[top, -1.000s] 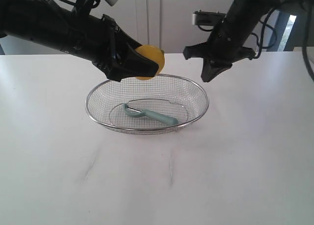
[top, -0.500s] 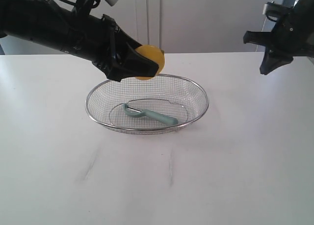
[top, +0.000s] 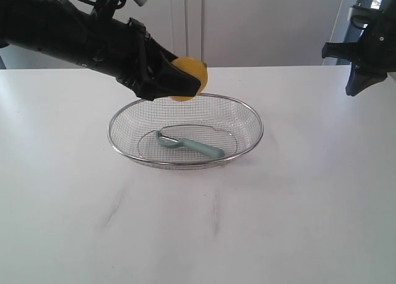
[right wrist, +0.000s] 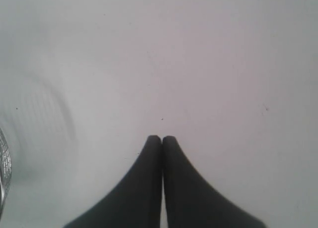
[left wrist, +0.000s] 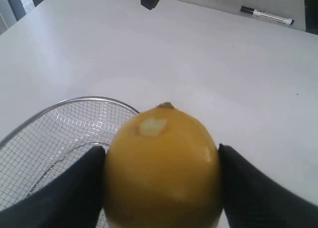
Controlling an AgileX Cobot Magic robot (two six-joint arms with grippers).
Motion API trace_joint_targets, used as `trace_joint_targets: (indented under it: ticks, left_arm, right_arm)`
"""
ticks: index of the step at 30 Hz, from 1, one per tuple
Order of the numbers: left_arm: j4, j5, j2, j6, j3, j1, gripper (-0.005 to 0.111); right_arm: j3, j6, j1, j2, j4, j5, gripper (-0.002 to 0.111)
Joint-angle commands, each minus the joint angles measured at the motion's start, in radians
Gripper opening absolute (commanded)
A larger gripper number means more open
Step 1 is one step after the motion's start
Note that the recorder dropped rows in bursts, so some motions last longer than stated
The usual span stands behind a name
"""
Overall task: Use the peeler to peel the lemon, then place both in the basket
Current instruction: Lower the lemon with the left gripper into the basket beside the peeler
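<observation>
The peeler [top: 189, 145] already lies inside the basket [top: 185, 164], near its middle, so that part looks done. The lemon [top: 189, 78] hangs above the basket's far rim, pinched between the wide-spread fingers of the left gripper [top: 183, 86]. A pale patch by its nub may be a peeled spot; how much is peeled I cannot tell. Left, it seems: lower the lemon in and let go. The right gripper [right wrist: 161, 139], fingers pressed together and empty, is well apart over the table [top: 297, 210]. Count: 1 lemon, 1 peeler, 1 basket, 2 grippers, 1 pen [left wrist: 266, 15]
</observation>
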Motion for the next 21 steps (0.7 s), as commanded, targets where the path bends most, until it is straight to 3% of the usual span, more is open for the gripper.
trace_joint_targets:
  ticks: [1,6,11,21]
  left_arm:
    - [-0.025,0.008,-0.017,-0.044,0.003,0.001,0.000]
    - [0.005,0.012,-0.017,-0.139,0.004,0.001,0.000]
    - [0.331,0.069,-0.017,-0.460,-0.071,0.001,0.000]
    - [0.894,0.288,-0.008,-0.881,-0.258,-0.001,0.000]
  right_arm:
    - [0.003,0.006,-0.005,-0.010,-0.005,0.002,0.000]
    - [0.003,0.006,-0.005,-0.010,-0.005,0.002,0.000]
    - [0.003,0.006,-0.005,-0.010,-0.005,0.002,0.000]
    - [0.003,0.006,-0.005,-0.010,-0.005,0.002,0.000]
